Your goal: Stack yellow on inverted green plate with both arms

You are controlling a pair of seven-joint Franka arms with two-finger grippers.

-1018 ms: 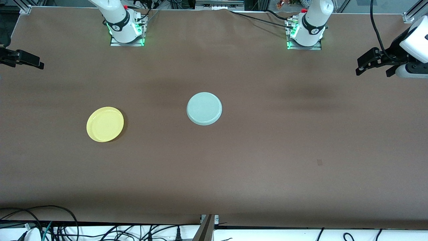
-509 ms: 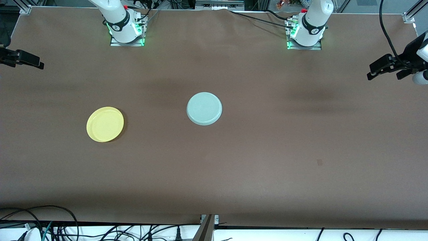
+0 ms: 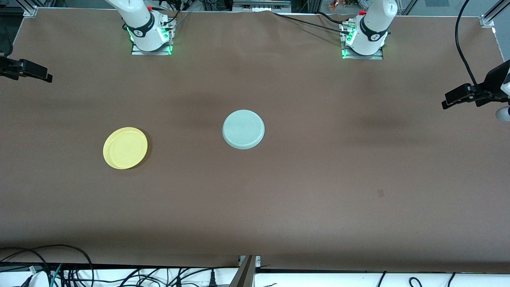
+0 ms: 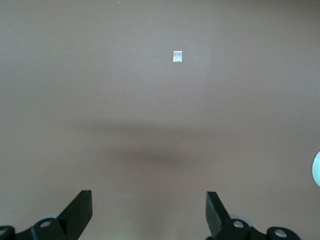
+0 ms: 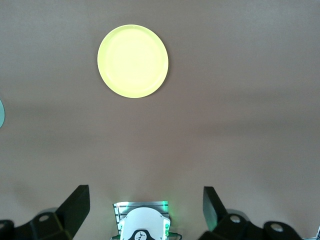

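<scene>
Inversion of the green plate (image 3: 243,129) appears to be done already: its flat, faintly ringed underside is turned upward and it is seen lying near the middle of the table (image 3: 318,199). The yellow plate (image 3: 125,148) is found resting rim-up on the cloth, toward the right arm's end of the table, slightly nearer the front camera than the green plate and well apart from it. Nothing is stacked yet, so the second half of the task is judged to be wholly left: the yellow plate must be picked up, carried across and set down on the upturned green one.

Neither plate is touched by an arm. The left gripper (image 3: 458,97) is held in the air over the left arm's end of the table, at the edge of the front view; in the left wrist view (image 4: 149,212) its fingers are seen spread wide with only bare cloth, a small pale mark (image 4: 177,56) and a sliver of the green plate's edge before them. The right gripper (image 5: 145,207) is parked high in the air at the opposite edge of the front view; its fingers are likewise parted and nothing is held, and the yellow plate is framed squarely in the right wrist view (image 5: 132,61). By position, the right arm is judged the better placed for the pickup
</scene>
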